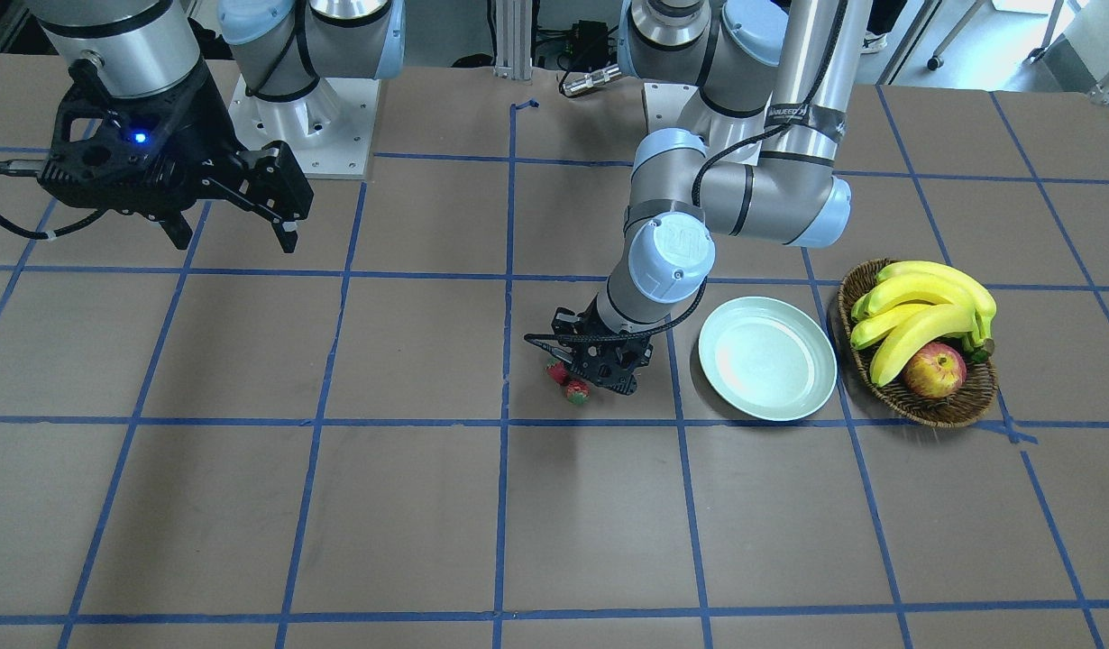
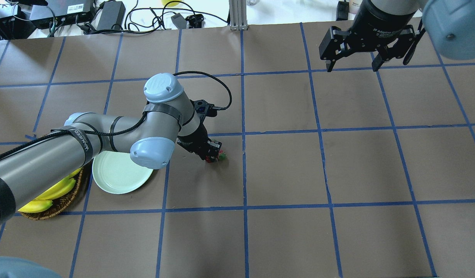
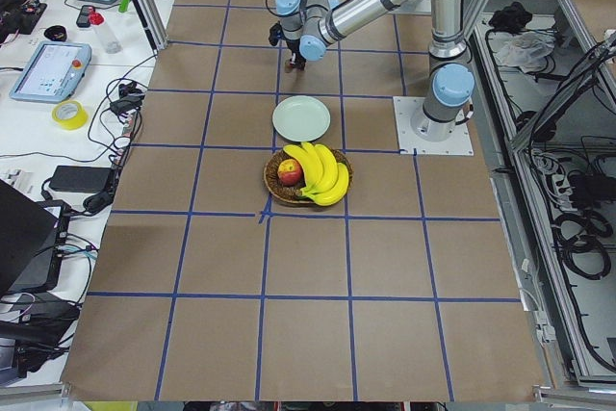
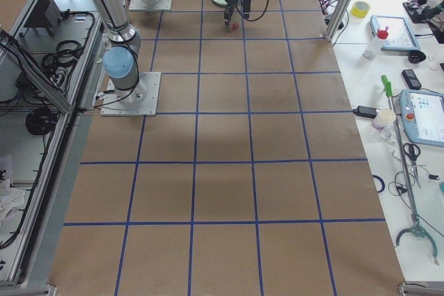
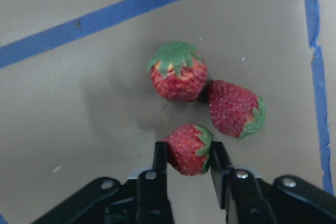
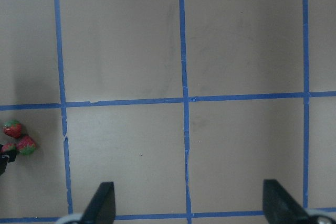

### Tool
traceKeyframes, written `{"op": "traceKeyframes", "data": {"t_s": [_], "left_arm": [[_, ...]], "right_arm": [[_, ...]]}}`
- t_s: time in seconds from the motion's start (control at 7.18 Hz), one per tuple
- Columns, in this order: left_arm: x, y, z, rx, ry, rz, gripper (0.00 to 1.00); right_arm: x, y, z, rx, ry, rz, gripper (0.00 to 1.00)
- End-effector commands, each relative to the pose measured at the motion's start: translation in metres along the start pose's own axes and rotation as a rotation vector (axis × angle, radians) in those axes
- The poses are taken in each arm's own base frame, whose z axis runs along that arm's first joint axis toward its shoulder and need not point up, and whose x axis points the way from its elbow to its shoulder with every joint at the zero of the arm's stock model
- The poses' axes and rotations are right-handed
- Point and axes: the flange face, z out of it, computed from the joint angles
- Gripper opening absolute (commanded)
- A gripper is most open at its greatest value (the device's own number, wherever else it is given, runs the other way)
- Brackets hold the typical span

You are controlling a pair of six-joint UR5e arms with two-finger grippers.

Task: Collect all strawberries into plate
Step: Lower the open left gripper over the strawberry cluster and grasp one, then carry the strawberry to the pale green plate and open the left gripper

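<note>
Sprawling under everything, the brown-papered table (image 1: 410, 523) is showing its grid of blue tape. The left arm (image 2: 106, 135) is bending low over the middle of it, while the right arm (image 1: 122, 54) is hanging high at the far end, well apart. The wicker basket (image 1: 933, 410) is sitting just beside the plate, on the side away from the fruit being picked, and it is holding a bunch of bananas (image 1: 920, 311) and a red-yellow apple (image 1: 935, 370). The pale mint-green plate (image 1: 767, 358) is lying flat near the left arm's wrist.

The right gripper (image 2: 352, 65) is pointing down with its fingers spread wide over bare paper. The left gripper (image 5: 189, 156) is down at the table, its fingers drawn narrow and pressing on both sides of the nearest strawberry (image 5: 188, 149) – whether that one is off the paper, I cannot tell.

The three strawberries are clustering on the table near the plate, apart from it. Of the other two, the cap-up strawberry (image 5: 178, 73) and the sideways strawberry (image 5: 234, 108) are touching each other, just beyond the gripper's fingertips.
</note>
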Motion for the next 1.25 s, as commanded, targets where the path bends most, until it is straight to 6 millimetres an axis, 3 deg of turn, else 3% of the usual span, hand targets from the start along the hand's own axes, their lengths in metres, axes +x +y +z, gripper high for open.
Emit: {"op": "traceKeyframes", "data": {"t_s": [0.0,0.14,0.28,0.56,0.84,1.11], "left_arm": [[0.002,-0.011,-0.035,0.017,-0.008,-0.012,0.00],[-0.002,-0.014,-0.054,0.008,-0.013,-0.029,0.00],[-0.021,-0.018,-0.077,0.008,-0.014,-0.057,0.00],[-0.104,-0.013,-0.116,0.015,-0.108,-0.186,0.00],[-0.188,0.014,-0.128,-0.036,-0.214,-0.304,0.00],[-0.239,0.036,-0.120,-0.120,-0.272,-0.399,0.00]], "right_arm": [[0.000,-0.001,-0.008,0.016,-0.003,0.000,1.00],[-0.002,0.000,-0.002,0.001,-0.003,-0.001,1.00],[-0.002,0.001,0.002,-0.009,-0.002,0.007,1.00],[-0.001,0.001,0.001,-0.013,-0.003,0.010,1.00],[-0.004,0.000,0.012,-0.051,-0.012,0.009,1.00],[-0.003,-0.004,0.006,-0.030,-0.003,0.007,1.00]]}}
